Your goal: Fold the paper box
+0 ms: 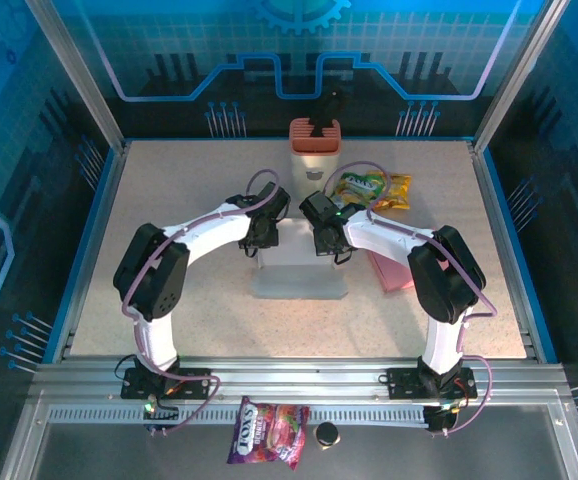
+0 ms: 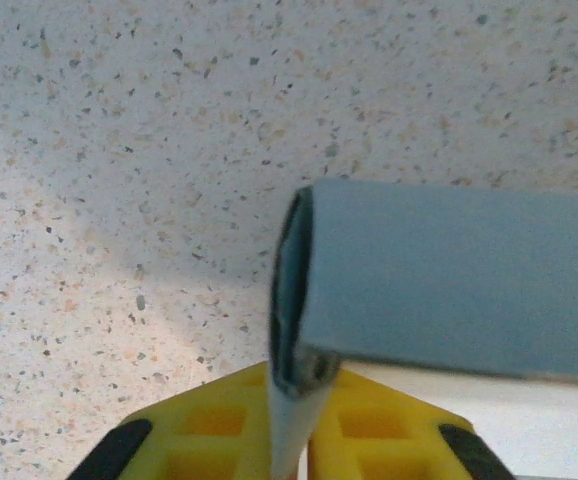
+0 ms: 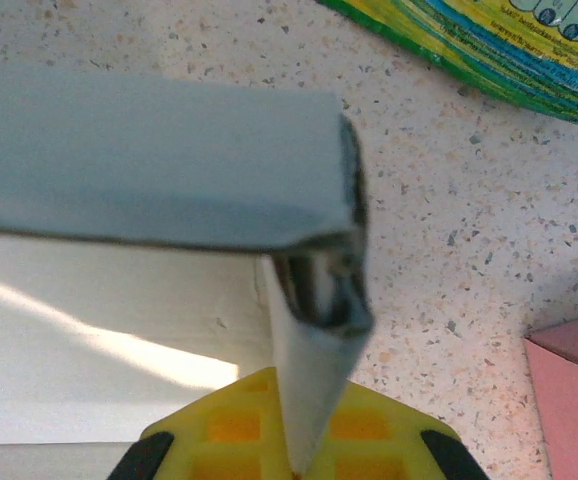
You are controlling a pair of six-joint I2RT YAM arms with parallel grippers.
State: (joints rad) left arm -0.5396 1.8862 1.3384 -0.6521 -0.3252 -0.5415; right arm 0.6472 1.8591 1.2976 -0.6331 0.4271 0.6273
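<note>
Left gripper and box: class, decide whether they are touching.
Touching. The left wrist view shows the left gripper shut on a thin flap of the box, with the flap pinched between its yellow pads.

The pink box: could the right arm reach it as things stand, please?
Probably not yet: the right gripper is shut on the paper box, though the pink box lies uncovered nearby.

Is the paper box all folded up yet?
Partly. The paper box has one wall up, pinched by left claw and right claw; its front lies flat.
</note>
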